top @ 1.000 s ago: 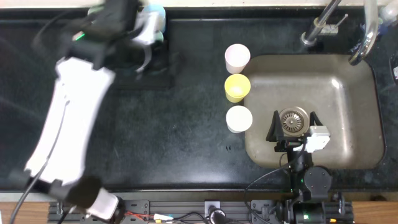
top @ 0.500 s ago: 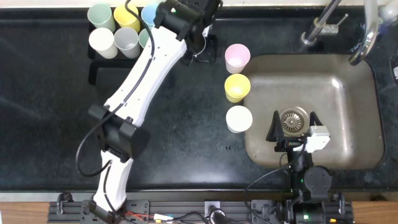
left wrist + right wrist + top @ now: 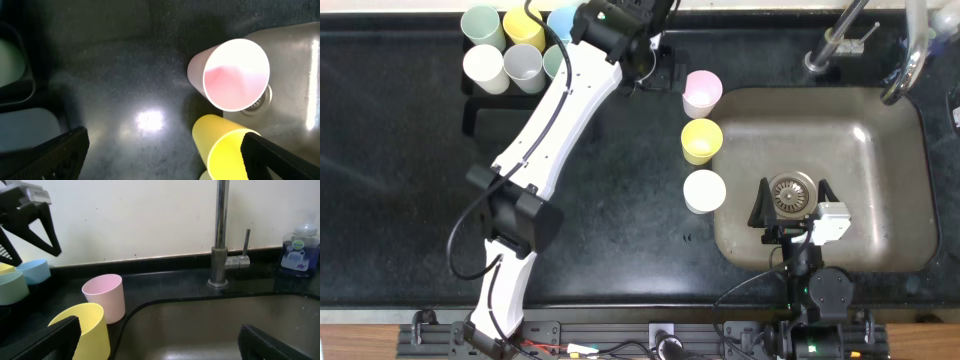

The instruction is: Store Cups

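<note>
Top view: our left pincer [image 3: 655, 72] released at nine o'clock of the pink cup [image 3: 702, 92], right pincer [image 3: 791, 200] released over the sink [image 3: 880, 150].

The pink cup [image 3: 701, 92], yellow cup [image 3: 701, 140] and white cup [image 3: 704, 190] stand in a column at frame centre, along the left rim of the sink [image 3: 880, 120], with only narrow gaps between them. A gripper could pass over the bench [image 3: 410, 190] left of the column. The left arm [image 3: 555, 125] slants across that area toward top centre. A cluster of cups [image 3: 505, 50] occupies the upper left. The faucet [image 3: 835, 40] blocks the upper right. The right gripper [image 3: 790, 200] sits over the sink drain.
</note>
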